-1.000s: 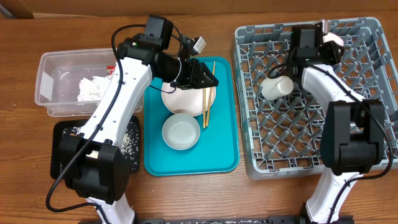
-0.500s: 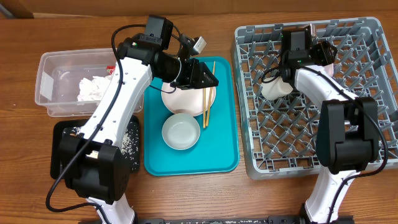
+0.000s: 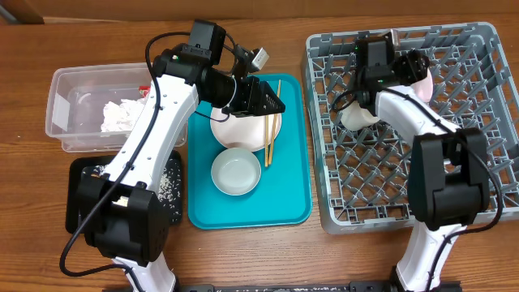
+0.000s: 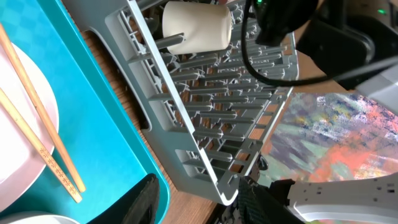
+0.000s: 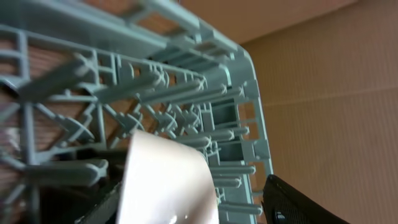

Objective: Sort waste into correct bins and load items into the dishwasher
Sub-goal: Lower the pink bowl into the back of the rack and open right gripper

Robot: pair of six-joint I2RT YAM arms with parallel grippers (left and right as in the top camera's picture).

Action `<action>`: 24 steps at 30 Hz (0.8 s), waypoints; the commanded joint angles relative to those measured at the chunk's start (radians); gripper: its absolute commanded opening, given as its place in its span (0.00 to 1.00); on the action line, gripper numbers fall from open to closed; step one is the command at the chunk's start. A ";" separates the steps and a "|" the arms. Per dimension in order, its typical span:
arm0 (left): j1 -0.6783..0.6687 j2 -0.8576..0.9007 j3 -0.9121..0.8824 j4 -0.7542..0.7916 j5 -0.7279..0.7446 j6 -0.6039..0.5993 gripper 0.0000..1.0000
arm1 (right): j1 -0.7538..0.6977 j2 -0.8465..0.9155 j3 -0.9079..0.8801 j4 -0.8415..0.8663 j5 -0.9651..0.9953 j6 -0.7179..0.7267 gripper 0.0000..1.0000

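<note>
My left gripper (image 3: 274, 103) hangs open and empty over the teal tray, by the pale pink plate (image 3: 235, 130) and the two chopsticks (image 3: 271, 122). The left wrist view shows the chopsticks (image 4: 37, 143) across the plate (image 4: 15, 118), with open fingers (image 4: 202, 202). The grey bowl (image 3: 236, 172) sits in front of the plate. My right gripper (image 3: 409, 69) is over the back of the dish rack (image 3: 405, 191), its fingers wide apart around the pink bowl (image 5: 168, 180). The bowl lies against the left finger, clear of the right. The white cup (image 3: 357, 116) lies on its side in the rack.
The clear tub (image 3: 69, 93) at the left holds the white napkin (image 3: 122, 113) and the red wrapper (image 3: 144, 88). The black tray (image 3: 81, 195) in front of it holds rice crumbs (image 3: 170, 182). The teal tray (image 3: 288, 186) lies between the tub and the rack.
My right arm has swung left over the back of the rack toward the white cup, and the pink bowl has shifted with it. The left arm has not moved.
</note>
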 commanded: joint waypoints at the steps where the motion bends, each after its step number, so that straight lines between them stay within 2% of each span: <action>1: 0.002 -0.023 0.018 -0.006 -0.003 0.015 0.45 | -0.003 -0.094 -0.001 0.008 -0.023 0.029 0.69; 6: 0.002 -0.023 0.018 -0.006 -0.005 0.015 0.45 | -0.003 -0.141 -0.001 -0.012 -0.084 0.128 0.70; 12: 0.002 -0.023 0.018 -0.014 -0.005 0.015 0.46 | -0.018 -0.209 -0.001 -0.102 -0.386 0.292 0.70; 19: 0.002 -0.023 0.018 -0.024 -0.008 0.015 0.48 | -0.137 -0.240 -0.001 -0.153 -0.729 0.546 0.70; 24: 0.002 -0.023 0.018 -0.034 -0.036 0.015 0.49 | -0.240 -0.240 -0.001 -0.187 -1.000 0.600 0.65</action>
